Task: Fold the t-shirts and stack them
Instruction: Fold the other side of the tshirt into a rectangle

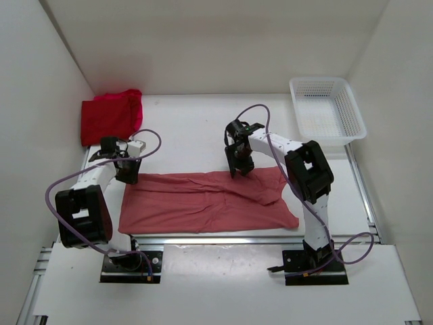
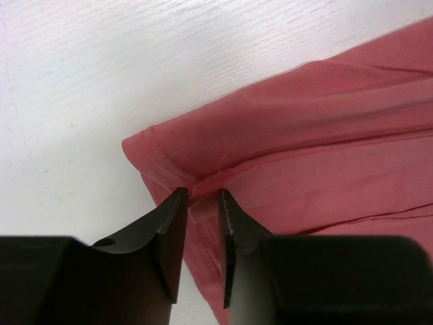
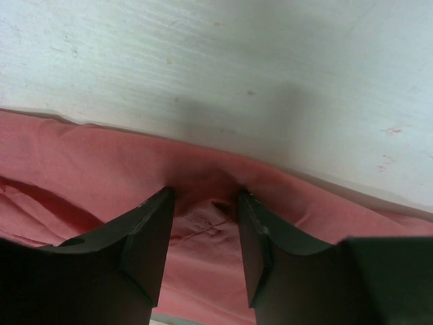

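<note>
Lying nearest the bases: the faded salmon t-shirt (image 1: 203, 203) is spread flat along the near part of the table (image 1: 189, 128), creased through its middle, and its far edge is met by both arms.
Risk at the left corner: only a thin ridge of hem is taken. A quick lift would likely let it slip out, so the corner would drop and the fold would be skewed.
Pincer, left: the left gripper (image 2: 203, 198) is clenched to a narrow slit, and the hem ridge at the shirt's far left corner is pinched between its tips.
Risk at the right: too little cloth may be caught, or only one layer. If the two sides were raised unevenly, the shirt would be dragged and twisted rather than folded.
Pincer, right: the right gripper (image 3: 206, 198) is held partly apart and pressed down on the far edge. A small pucker of cloth is straddled, and no firm hold on it can be made out.
Far left corner: the bright pinkish-red t-shirt is laid with the dark crimson t-shirt on it. How neatly they are folded cannot be told.
Far right corner: the white mesh basket (image 1: 327, 112) is set well apart from the cloth.
</note>
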Robot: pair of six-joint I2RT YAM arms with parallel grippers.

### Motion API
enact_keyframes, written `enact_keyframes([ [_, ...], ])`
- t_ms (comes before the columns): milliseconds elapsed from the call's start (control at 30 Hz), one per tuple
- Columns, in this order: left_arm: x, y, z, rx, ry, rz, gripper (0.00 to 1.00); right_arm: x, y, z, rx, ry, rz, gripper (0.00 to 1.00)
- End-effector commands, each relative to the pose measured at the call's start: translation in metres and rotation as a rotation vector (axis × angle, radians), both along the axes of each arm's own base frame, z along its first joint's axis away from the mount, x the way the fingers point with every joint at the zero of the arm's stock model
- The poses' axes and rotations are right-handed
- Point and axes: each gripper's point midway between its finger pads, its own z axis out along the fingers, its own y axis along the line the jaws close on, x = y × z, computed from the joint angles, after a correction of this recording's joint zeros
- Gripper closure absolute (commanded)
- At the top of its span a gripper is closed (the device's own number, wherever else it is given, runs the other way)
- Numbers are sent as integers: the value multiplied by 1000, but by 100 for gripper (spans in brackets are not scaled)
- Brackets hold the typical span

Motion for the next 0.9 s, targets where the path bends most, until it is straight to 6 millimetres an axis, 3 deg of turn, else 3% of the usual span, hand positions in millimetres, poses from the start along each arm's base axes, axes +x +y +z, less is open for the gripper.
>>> enact_keyframes([
  [0, 3, -1, 2, -7, -15, -16, 66, 7, 12, 12, 34, -22, -16, 59],
  [233, 2, -2, 12, -26, -34, -37, 95, 4, 15, 27, 65, -54, -9, 85],
  [367, -5, -3, 13, -33, -22, -59, 100, -12, 20, 34, 109, -45, -7, 100],
  [467, -10, -2, 12, -33, -14, -81, 100, -28, 20, 39, 148, -32, 6, 100],
  [533, -18, -5, 11, -50, 10, -105, 100, -45, 14, 30, 151, 0, 11, 100],
  [700, -37, -12, 13, -42, 49, -220, 100, -73, 20, 43, 219, -12, 47, 100],
  [867, -51, -5, 10, 2, 86, -262, 100, -99, 10, 35, 216, 31, 27, 100],
])
